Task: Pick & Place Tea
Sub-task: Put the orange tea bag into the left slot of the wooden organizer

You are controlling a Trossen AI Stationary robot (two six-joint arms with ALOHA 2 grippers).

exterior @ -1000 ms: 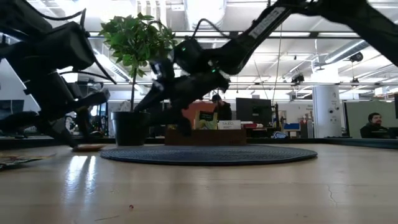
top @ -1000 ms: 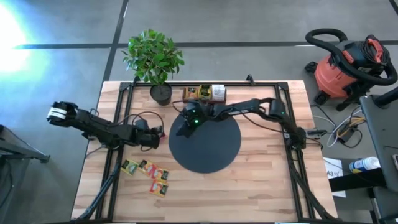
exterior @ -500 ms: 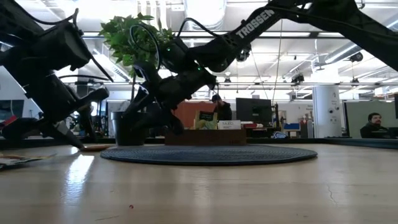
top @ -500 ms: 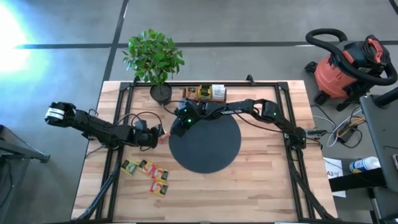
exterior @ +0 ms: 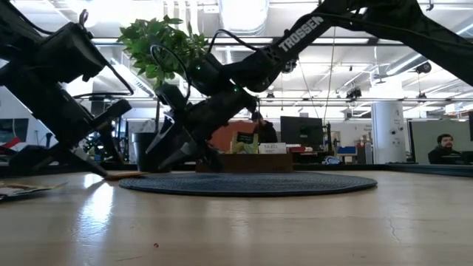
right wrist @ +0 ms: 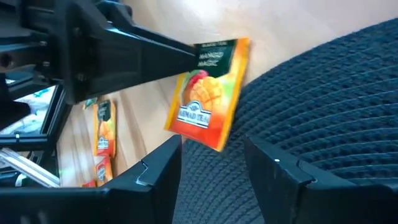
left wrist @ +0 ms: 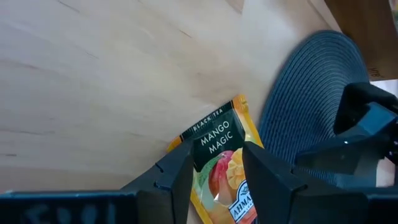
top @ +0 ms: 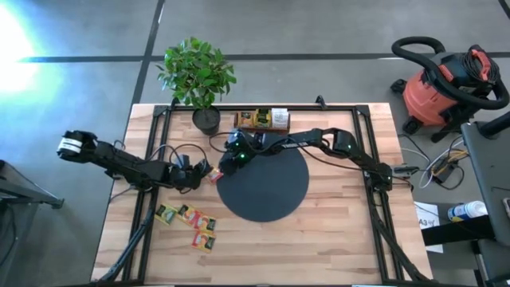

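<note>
Held a flat, glossy paper sachet (left wrist: 219, 163) printed "Mango Magic", dark green at one end and orange with mango art at the other, between the matte dark fingers (left wrist: 171, 177) of the left gripper (top: 209, 174). Sat just beside the edge of the round, ribbed, woven black mat (top: 264, 182), over pale wood-grain table (top: 343, 239). Stood close opposite, over the mat's rim, the right gripper (top: 229, 163), its two angular fingers (right wrist: 152, 171) parted and bare, the sachet's free edge just ahead of them. Lay in a loose cluster near the table's front left four more square sachets (top: 187, 222). Stayed at the far edge a brown tray (top: 261, 119) and a leafy potted plant (top: 198, 76).
</note>
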